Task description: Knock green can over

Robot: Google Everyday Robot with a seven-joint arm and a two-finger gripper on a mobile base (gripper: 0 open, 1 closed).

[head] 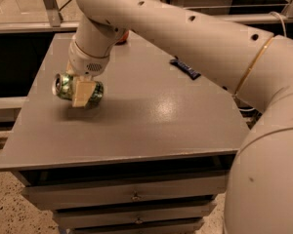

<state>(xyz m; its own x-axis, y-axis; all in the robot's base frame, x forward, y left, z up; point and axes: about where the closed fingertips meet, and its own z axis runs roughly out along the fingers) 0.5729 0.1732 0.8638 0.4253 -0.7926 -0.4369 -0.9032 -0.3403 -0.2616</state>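
Observation:
The green can (64,87) is tipped on its side, its silver top facing left, near the left part of the grey table (151,116). My gripper (82,91) is opening at the green can; a cream finger (82,92) lies across its front. The can sits low, at or just above the tabletop; I cannot tell whether it touches. The white arm reaches in from the upper right.
A dark blue snack packet (184,68) lies at the table's right rear. A small orange thing (121,39) peeks out behind the arm at the back. The table has drawers (132,196) below its front edge. A metal rail runs behind.

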